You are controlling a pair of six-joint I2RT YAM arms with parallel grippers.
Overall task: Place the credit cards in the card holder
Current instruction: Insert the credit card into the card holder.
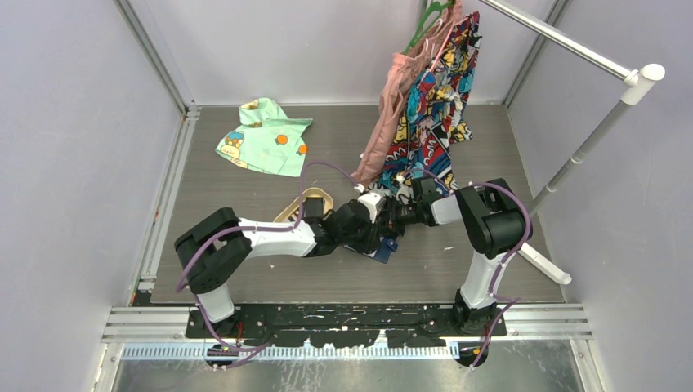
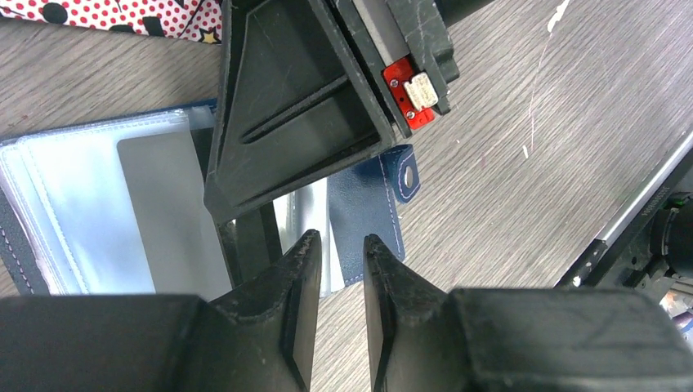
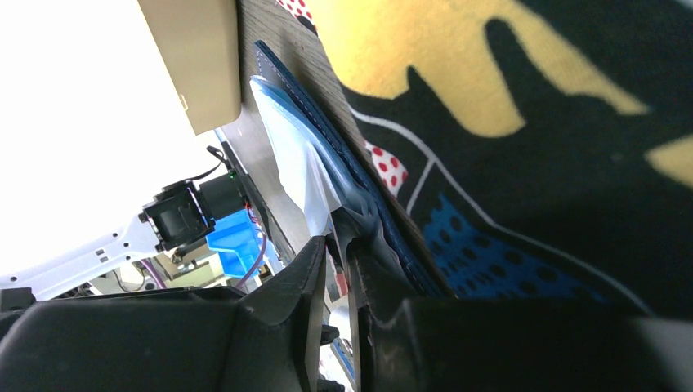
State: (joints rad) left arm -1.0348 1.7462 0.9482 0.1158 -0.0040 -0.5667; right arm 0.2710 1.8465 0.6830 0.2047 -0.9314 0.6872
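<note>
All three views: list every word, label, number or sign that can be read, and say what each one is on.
No text can be read in any view.
Tiny white print on the dark rail at the table edge: too small to read.
Comic-print garment on the hanger: any lettering is too small to tell.
Card holder: no text visible on its navy flap or clear pockets.

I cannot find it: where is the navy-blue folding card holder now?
Top view: the navy-blue folding card holder lies open mid-table, just right of the tan oval tray.
</note>
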